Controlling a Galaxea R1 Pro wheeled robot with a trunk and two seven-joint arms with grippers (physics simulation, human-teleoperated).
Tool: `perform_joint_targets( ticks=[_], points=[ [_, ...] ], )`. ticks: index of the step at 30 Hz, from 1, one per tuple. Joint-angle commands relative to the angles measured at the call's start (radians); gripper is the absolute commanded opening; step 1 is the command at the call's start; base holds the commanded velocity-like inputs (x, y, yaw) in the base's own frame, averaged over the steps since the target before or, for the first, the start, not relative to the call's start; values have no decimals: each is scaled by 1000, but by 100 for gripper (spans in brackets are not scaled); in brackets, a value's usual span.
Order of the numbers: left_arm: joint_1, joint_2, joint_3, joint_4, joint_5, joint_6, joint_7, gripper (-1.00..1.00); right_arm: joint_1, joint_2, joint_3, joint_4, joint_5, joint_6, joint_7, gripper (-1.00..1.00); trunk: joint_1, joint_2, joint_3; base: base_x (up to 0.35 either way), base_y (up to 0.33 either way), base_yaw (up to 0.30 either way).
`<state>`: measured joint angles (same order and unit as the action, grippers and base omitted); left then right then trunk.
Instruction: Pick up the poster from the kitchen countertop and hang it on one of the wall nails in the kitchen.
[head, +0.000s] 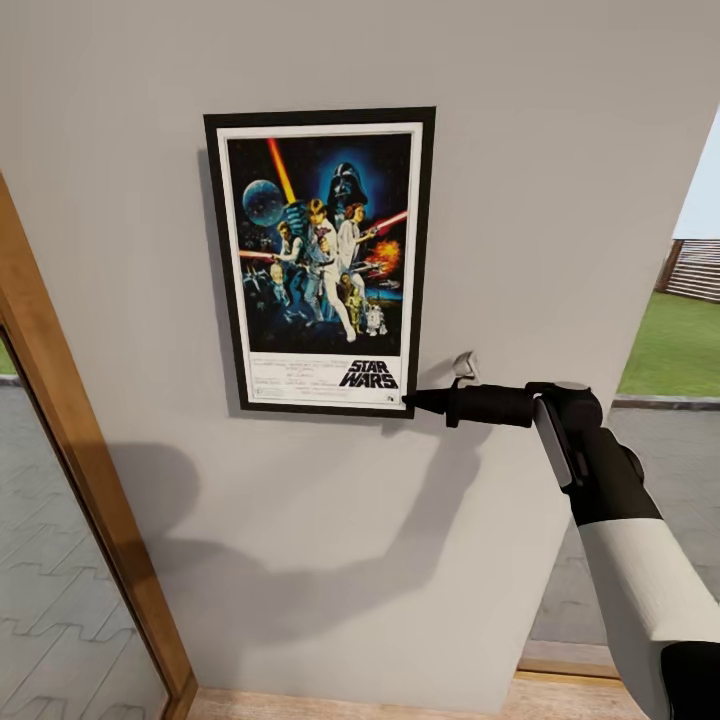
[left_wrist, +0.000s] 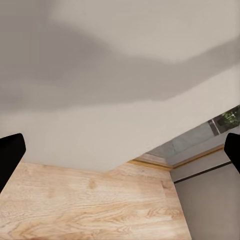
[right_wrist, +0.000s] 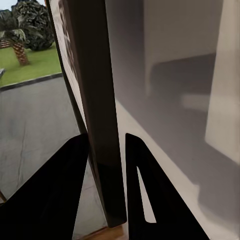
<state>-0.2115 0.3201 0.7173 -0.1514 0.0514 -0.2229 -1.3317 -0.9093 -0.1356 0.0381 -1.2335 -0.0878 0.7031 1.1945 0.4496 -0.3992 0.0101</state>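
While near wall, right hand (right_wrist: 107, 165) round poster (head: 322, 260)

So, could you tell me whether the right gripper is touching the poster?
Touching: in the right wrist view the right gripper has a finger on each side of the poster edge, pressed against the frame.

1. Poster (head: 322, 260): held a little off the pale grey wall (head: 560, 150); its lower right corner sits between the right gripper (head: 412, 401) fingers.
2. Wall below the poster: bare.
3. Wooden door frame (head: 80, 470): bounds the wall's left edge.
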Motion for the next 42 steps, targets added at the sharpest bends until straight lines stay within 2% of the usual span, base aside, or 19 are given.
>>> perform_joint_targets(
  ticks=[1, 11, 42],
  points=[
    [0, 0, -4, 1, 5, -6, -1, 100, 0, -1, 2, 0, -9, 9, -3, -100, 0, -1, 0, 0, 0, 0],
    [0, 0, -4, 1, 5, -7, -1, 100, 0, 1, 2, 0, -14, -33, -2, -100, 0, -1, 0, 0, 0, 0],
    [0, 0, -4, 1, 5, -7, -1, 100, 1, 0, 1, 4, -21, -36, 2, -100, 0, -1, 0, 0, 0, 0]
  ],
)
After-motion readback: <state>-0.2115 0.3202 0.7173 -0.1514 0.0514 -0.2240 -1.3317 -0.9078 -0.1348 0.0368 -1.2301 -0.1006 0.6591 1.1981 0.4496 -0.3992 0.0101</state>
